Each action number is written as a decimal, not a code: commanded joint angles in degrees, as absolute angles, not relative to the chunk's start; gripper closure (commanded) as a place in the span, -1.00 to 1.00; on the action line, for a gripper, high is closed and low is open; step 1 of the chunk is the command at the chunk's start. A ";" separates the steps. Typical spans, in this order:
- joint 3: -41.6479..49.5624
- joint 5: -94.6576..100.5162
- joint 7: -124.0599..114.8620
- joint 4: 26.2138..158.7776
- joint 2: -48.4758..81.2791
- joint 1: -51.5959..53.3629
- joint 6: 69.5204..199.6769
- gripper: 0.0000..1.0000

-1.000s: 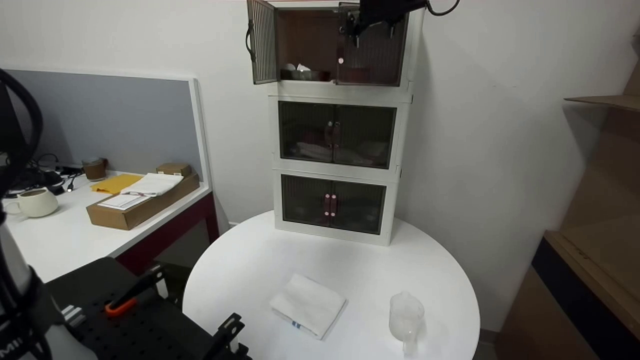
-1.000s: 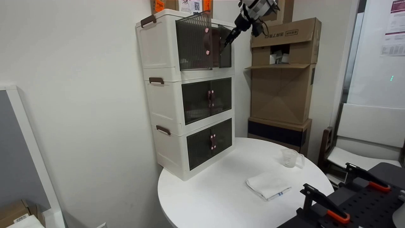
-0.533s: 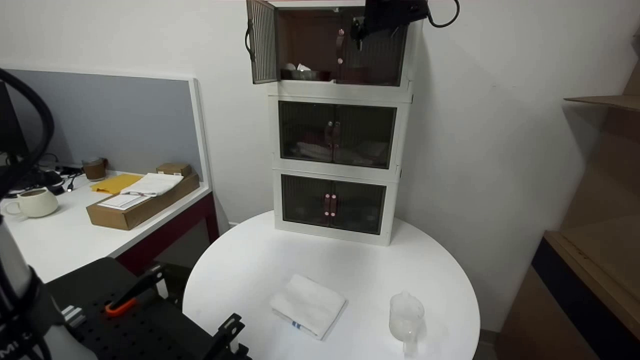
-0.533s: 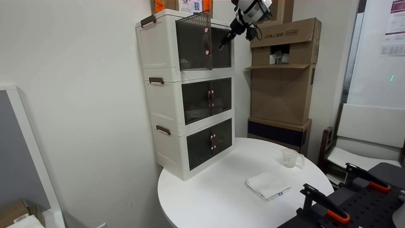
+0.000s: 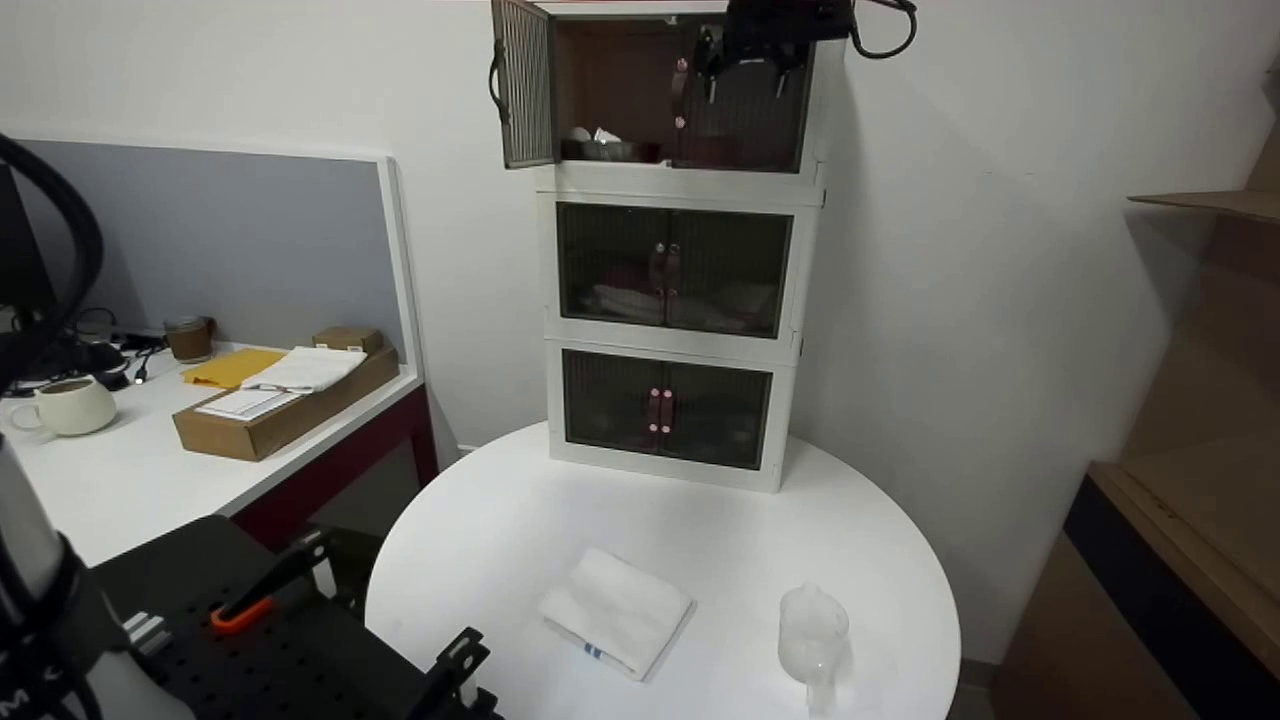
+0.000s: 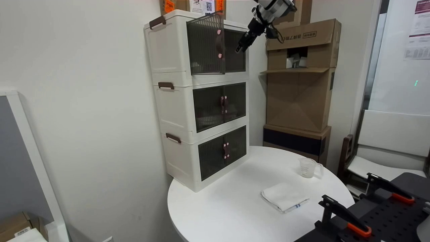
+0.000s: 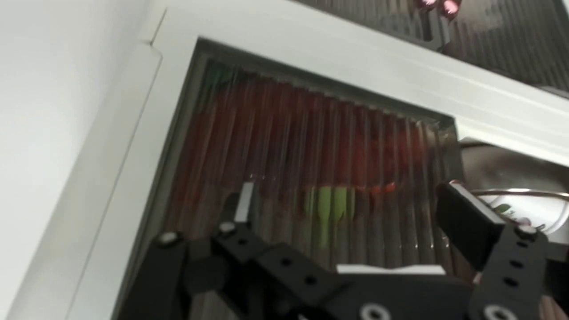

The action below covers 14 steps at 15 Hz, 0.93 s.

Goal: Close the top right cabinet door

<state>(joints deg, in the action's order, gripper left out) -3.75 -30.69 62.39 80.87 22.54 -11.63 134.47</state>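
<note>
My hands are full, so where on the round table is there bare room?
The round table is bare between cabinet and folded cloth, and between cloth and measuring cup. It is crowded up at the top right door, with the gripper in front and the top left door open beside it.

Top L door point(image 5: 528, 85) juts out, blocking that side. R door point(image 5: 750, 132) is flush, walling off its half. Btwn them there's a way in, w/ metal bowl point(image 7: 493, 166) low inside. Gripper point(image 5: 746, 89) hangs in front of R door, jaws spread w/ gap btwn.
</note>
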 commanded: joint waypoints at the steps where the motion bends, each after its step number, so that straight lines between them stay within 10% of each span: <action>1: -0.55 -23.48 52.04 92.47 12.18 -10.80 129.73 -1.00; 14: -2.52 3.21 -3.53 127.65 -10.87 -0.49 123.06 -1.00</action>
<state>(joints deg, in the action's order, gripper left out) -0.71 1.77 7.70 120.16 -4.61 -2.75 127.04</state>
